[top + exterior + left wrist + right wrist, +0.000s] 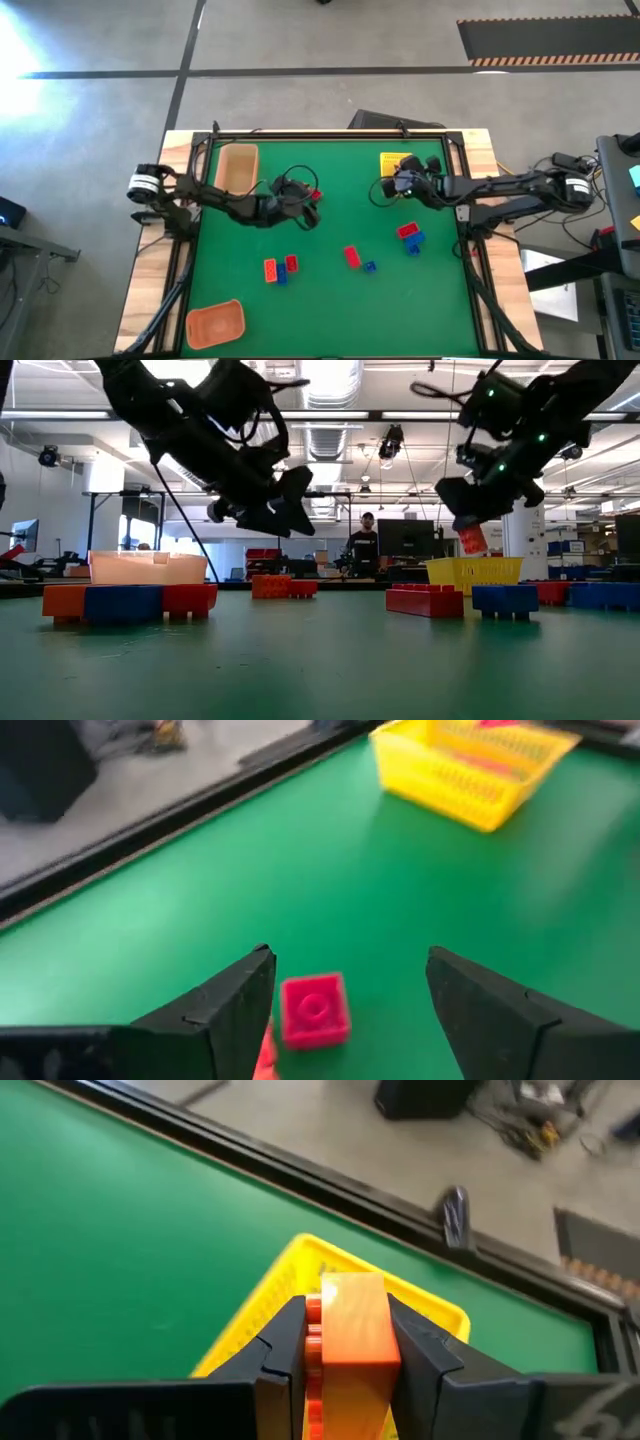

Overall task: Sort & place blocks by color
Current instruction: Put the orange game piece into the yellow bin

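Observation:
My right gripper (388, 188) hangs over the yellow tray (395, 163) at the far right and is shut on an orange block (352, 1330). My left gripper (350, 960) stands open above the mat's middle, near the tan tray (237, 165). A small red block (314, 1010) shows between its fingers, lower down and apart from them. More red, orange and blue blocks lie on the green mat in three small groups (280, 270), (358, 259), (410, 236). My right gripper pinches the orange block by two opposite sides (375, 1342) between its two fingers. Its studs (313, 1330) face one finger. The fingers slant down from the table's right side. The block (470, 540) is lifted clear, above the yellow tray (300, 1280).
An orange tray (215, 323) lies at the near left corner. A black rail (330, 135) frames the mat. The low view has block groups close in front (125, 603), (460, 600) and a person (367, 540) in the room behind.

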You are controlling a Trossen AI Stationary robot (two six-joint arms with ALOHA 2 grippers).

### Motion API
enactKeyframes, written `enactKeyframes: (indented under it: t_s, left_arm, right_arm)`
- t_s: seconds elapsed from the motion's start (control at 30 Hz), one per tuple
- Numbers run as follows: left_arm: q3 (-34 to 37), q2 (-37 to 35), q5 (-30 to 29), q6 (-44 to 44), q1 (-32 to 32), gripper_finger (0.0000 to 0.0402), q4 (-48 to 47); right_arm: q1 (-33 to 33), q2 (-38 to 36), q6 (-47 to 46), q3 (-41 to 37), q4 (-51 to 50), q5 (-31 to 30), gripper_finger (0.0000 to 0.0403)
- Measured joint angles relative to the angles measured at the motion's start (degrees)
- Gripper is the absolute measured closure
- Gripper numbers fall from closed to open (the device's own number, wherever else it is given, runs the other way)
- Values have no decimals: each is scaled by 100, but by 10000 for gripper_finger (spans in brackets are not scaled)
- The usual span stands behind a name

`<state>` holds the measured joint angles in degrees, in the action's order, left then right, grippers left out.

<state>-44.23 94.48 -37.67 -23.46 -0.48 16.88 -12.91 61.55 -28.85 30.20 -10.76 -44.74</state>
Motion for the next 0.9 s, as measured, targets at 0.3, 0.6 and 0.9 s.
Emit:
enactKeyframes:
  t_s: [0.3,0.6,0.9]
  left_arm:
    - [-48,2,367,-127,288,174,-856]
    - [-52,4,466,55,473,174,-1200]
    - [-41,23,485,177,568,174,-1192]
  right_arm:
    - [-143,393,-123,-12,84,21,202]
    - [-129,17,-94,-12,73,259,189]
    - [-95,-226,-49,-12,71,624,195]
